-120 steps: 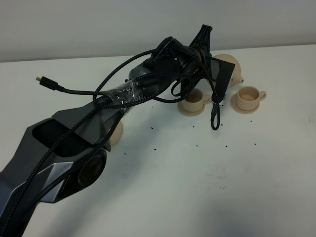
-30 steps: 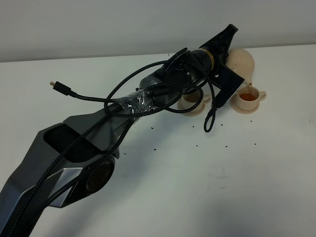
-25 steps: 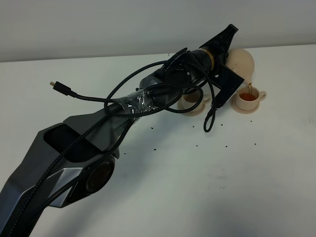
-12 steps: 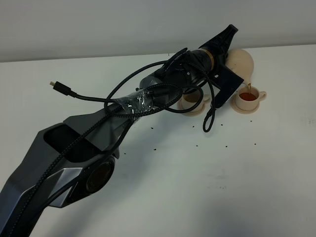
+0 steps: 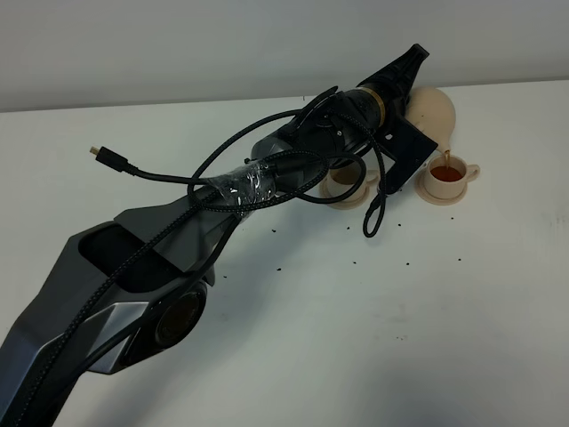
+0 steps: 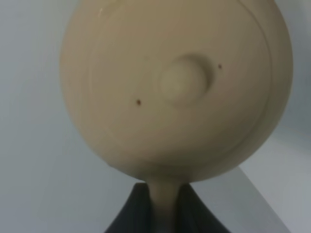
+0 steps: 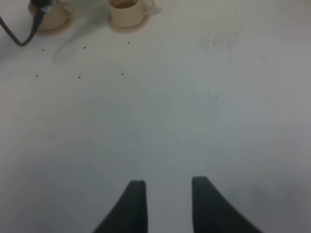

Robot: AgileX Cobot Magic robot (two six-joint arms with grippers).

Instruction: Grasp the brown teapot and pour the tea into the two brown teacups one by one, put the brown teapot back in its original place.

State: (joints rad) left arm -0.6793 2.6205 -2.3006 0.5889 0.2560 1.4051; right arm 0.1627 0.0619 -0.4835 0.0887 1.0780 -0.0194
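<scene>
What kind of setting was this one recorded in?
Most likely a robot test bench, not a kitchen: a plain white table against a blank wall, taped cables on the arm, and just a teapot and two teacups on saucers as props.

One teapot [image 5: 436,107], two cups and two small saucers on one white table [image 5: 373,347]. One cup [image 5: 447,173] stands clear of the arm and the other cup [image 5: 354,182] is half behind it. A saucer [image 5: 444,196] sits under the first and a saucer [image 5: 345,202] under the second. One arm [image 5: 178,231] crosses the high view, trailing one loose plug [image 5: 93,151]. Two grippers, a left gripper [image 6: 163,194] and a right gripper [image 7: 165,187], show in the wrist views. Dark specks [image 5: 407,262] dot the table, too fine for a firm count.
</scene>
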